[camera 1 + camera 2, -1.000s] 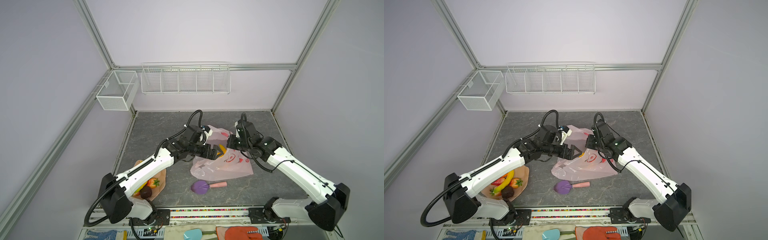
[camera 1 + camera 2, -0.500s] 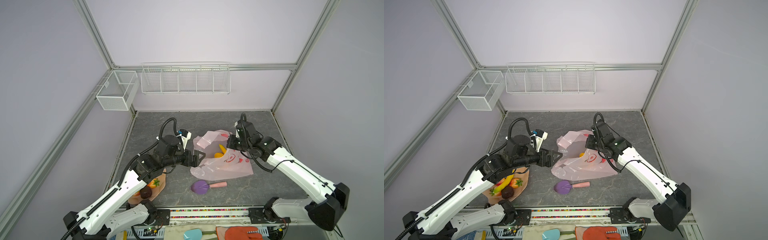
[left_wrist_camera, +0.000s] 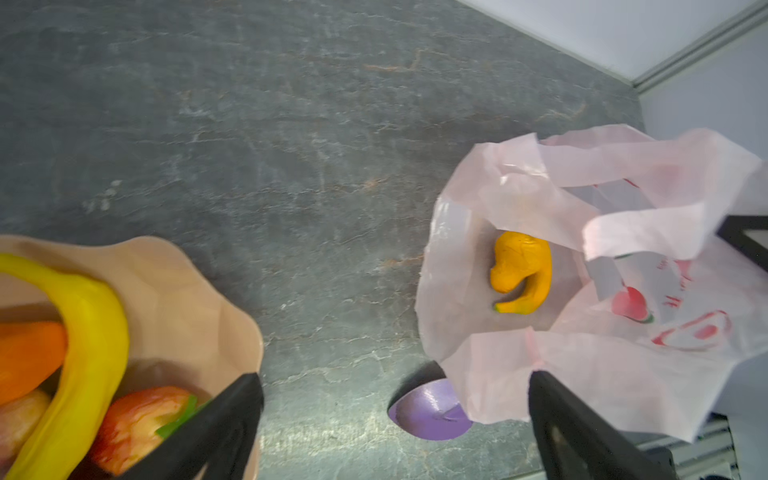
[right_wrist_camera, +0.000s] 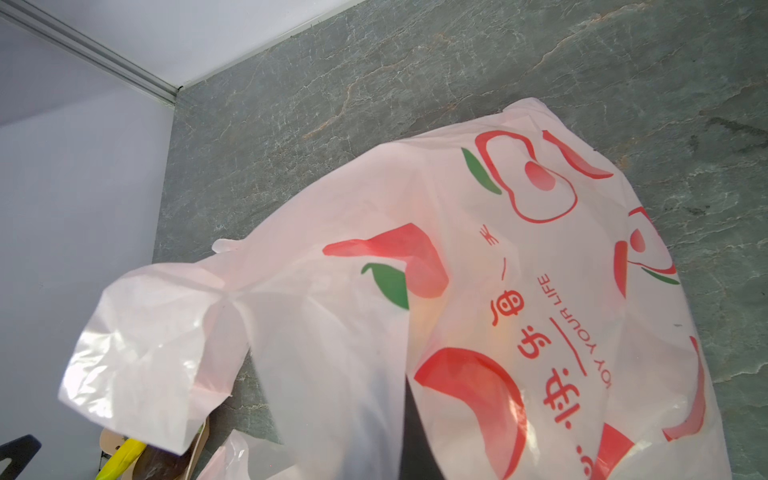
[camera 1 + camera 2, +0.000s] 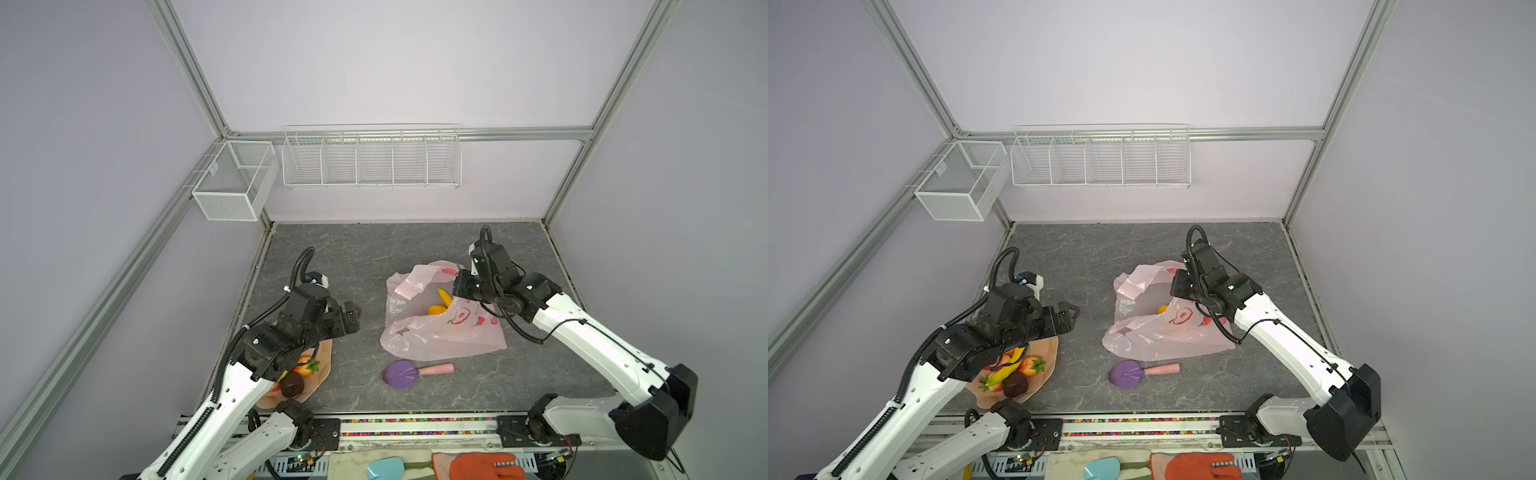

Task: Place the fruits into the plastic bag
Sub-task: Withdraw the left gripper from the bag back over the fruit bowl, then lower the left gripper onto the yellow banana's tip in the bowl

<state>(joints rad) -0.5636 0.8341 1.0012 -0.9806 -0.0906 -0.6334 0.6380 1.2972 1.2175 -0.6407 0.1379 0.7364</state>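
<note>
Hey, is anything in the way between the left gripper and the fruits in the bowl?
Nothing visible. The left gripper is open near the rim of the bowl, and the fruits lie uncovered in it.

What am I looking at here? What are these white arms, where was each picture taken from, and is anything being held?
These are two robot arms mounted at the near edge of a grey table. Each ends in a two-fingered pincer. Two pictures look down from above, side by side, and show nearly the same scene. The other two come from small cameras on the arms' wrists, looking out past the fingers.

The right pincer is shut on the edge of a thin pink bag, keeping its mouth open. A yellow fruit lies inside. The left pincer is open and empty, near a peach bowl that holds more fruits. A purple scoop lies on the table in front of the bag.
</note>
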